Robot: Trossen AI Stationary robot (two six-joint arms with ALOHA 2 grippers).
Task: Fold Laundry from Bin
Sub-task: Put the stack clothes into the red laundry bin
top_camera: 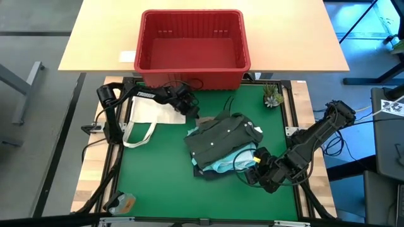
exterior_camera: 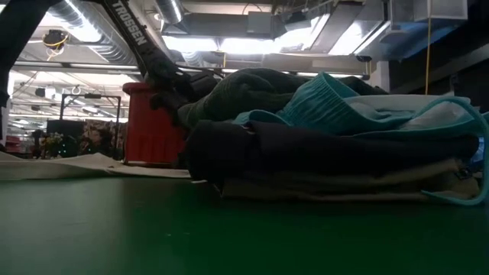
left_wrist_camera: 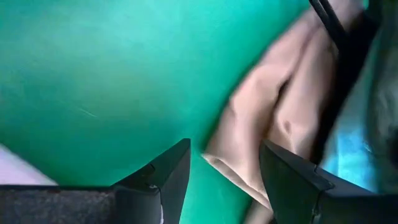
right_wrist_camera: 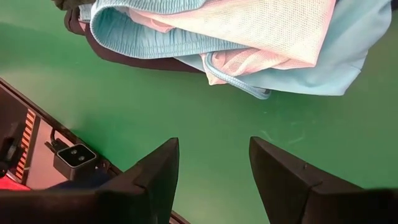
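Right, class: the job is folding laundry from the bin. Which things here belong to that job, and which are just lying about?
Part of the job:
- pile of clothes, dark green garment on top
- turquoise garment
- tan garment
- red bin, empty
- left gripper, open
- right gripper, open

Just lying about:
- white tote bag
- small potted plant

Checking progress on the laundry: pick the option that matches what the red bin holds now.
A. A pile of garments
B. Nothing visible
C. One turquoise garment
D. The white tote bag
B: in the high view the red bin shows only its bare floor, while the garments lie stacked on the green mat.
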